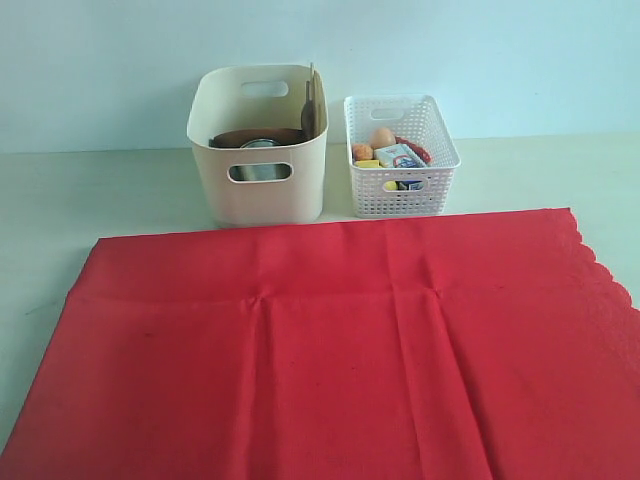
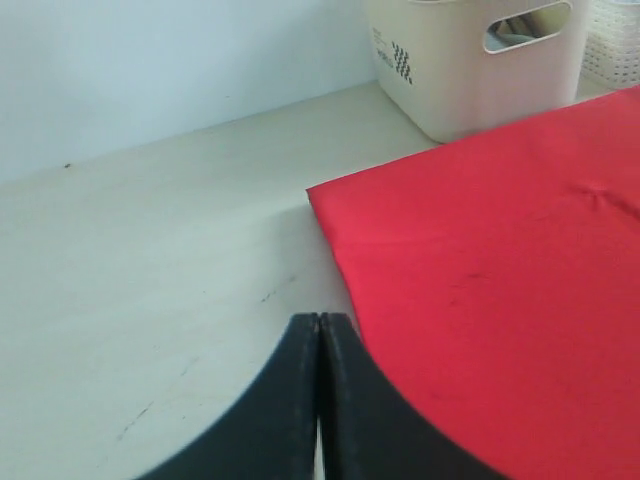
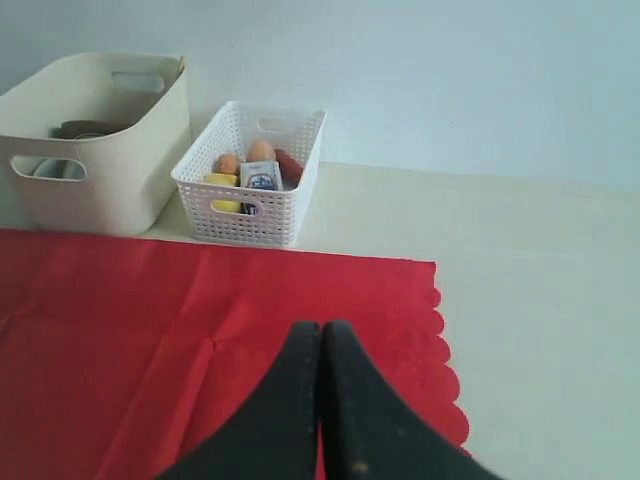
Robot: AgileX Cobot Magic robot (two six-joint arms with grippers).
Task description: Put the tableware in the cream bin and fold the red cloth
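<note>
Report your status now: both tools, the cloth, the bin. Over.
Left tool shut, right tool shut, both empty. Red cloth flat, unfolded. Tableware inside cream bin. Nothing on cloth.

White lattice basket [image 1: 402,195]: upper centre-right of frame, upright on the pale surface [image 1: 80,195]. Contents: egg [image 1: 382,137], small carton [image 1: 399,155], yellow item [image 1: 368,163]. Pale blue wall [image 1: 100,60] fills the top of frame.

1. Cloth [image 1: 320,350] lies spread on the table [image 1: 100,190], in front.
2. Behind it stand the bin [image 1: 258,205], left, and basket [image 1: 400,198], right.
3. Tableware [image 1: 258,139] sits in the bin, food [image 1: 384,138] in the basket.
</note>
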